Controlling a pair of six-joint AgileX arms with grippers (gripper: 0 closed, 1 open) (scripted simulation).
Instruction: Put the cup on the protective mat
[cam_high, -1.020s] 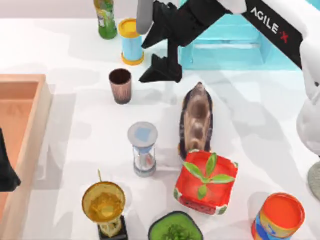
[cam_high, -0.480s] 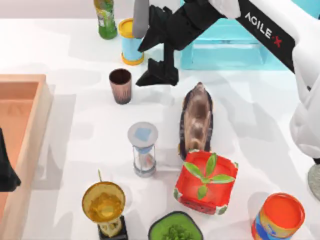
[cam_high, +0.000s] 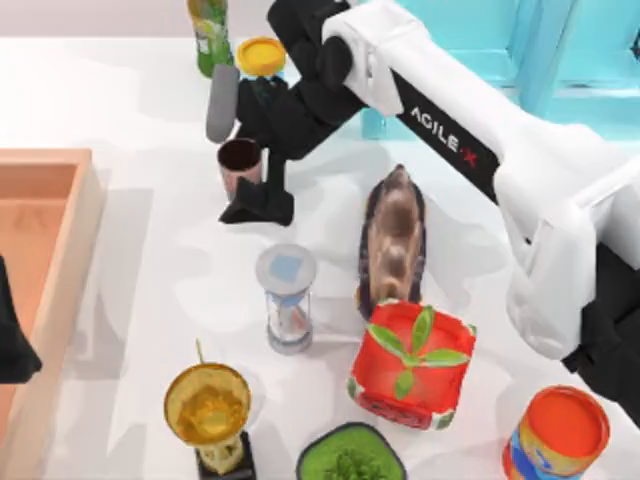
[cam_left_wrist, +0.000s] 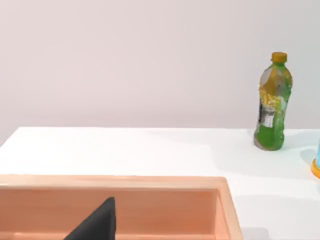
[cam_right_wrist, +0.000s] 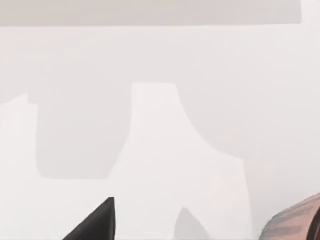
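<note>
You have the right arm (cam_high: 470, 150) stretched across the bench (cam_high: 160, 250) so its gripper (cam_high: 245, 160), jaws spread open, straddles the upright cup (cam_high: 240, 160) near the far left, ready to close, while the left gripper (cam_high: 15, 345) idles over the wooden tray (cam_high: 45, 190).

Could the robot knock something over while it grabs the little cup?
Maybe. The right gripper is right at the cup, with one dark finger beside it, so a small slip could tip the cup. The blue and yellow can and the green bottle stand close behind, and the arm could bump them. The hourglass stands just in front, and looks easy to topple.
</note>
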